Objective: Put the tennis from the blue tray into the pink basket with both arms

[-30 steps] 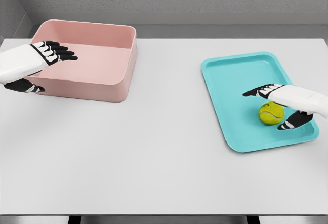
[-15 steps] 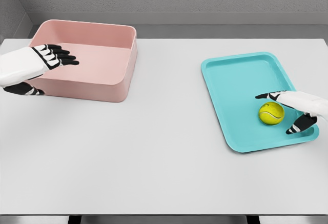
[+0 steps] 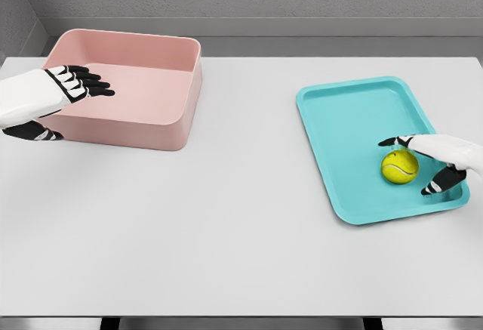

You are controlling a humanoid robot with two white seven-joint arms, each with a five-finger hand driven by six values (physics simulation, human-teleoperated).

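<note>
Barely shifted, the right hand hangs open beside the tennis ball (ungrasped, on the blue tray); basket empty.

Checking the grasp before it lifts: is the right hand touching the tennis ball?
Cannot tell. In the head view the right hand is spread around the tennis ball, but no plain contact or gap shows.

Both arms are smooth, glossy white shells that taper into the left hand and the right hand, each with black fingers crossed by short white segments along the knuckles and black thumbs likewise banded.
</note>
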